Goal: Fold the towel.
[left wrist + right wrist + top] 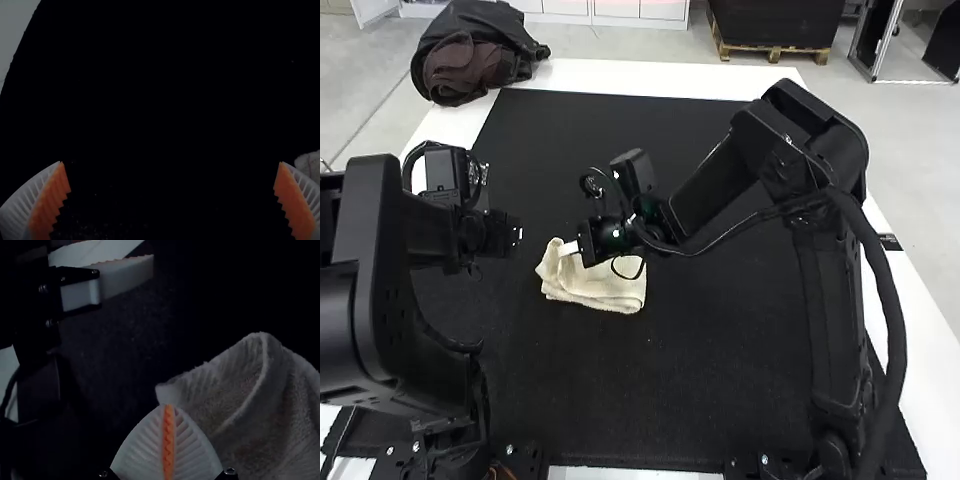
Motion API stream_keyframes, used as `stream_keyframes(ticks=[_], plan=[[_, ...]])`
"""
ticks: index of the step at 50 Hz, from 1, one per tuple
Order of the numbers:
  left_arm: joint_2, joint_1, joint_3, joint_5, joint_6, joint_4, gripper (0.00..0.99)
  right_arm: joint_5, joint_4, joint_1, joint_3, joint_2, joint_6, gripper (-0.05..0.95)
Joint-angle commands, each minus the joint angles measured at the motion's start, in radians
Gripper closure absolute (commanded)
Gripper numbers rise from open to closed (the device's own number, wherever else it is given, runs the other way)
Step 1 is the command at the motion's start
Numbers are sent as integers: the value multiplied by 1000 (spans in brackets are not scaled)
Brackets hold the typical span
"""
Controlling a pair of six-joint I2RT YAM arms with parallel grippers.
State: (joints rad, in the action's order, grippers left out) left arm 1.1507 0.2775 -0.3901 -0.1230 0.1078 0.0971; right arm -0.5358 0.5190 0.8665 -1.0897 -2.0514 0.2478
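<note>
The black mat carries the rumpled, partly folded towel. My left gripper gapes beside it; my right gripper is closed at the cloth, pinch uncertain. I should confirm its bite before drawing the raised hem over, low and slow.

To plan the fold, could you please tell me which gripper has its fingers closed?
The right gripper, at the towel: its orange pads meet, while the left gripper stands wide open.

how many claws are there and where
2. The left claw is open above the black mat, left of the towel in the high view; the right claw is shut, its tips at the towel.
</note>
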Motion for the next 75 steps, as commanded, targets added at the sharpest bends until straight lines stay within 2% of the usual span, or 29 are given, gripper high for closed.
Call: stream_keyframes(ticks=[1, 38, 55, 75], plan=[[-20, 9, -36, 0, -10, -2, 39, -12, 3, 12, -29, -29, 10, 916], [-48, 11, -27, 0, -17, 10, 39, -39, -39, -31, -64, 65, 38, 916], [-46, 11, -32, 2, -23, 16, 39, -38, -114, -54, -44, 89, 16, 916], [-46, 11, -35, 2, -26, 10, 39, -36, -109, -52, 11, 51, 4, 916]])
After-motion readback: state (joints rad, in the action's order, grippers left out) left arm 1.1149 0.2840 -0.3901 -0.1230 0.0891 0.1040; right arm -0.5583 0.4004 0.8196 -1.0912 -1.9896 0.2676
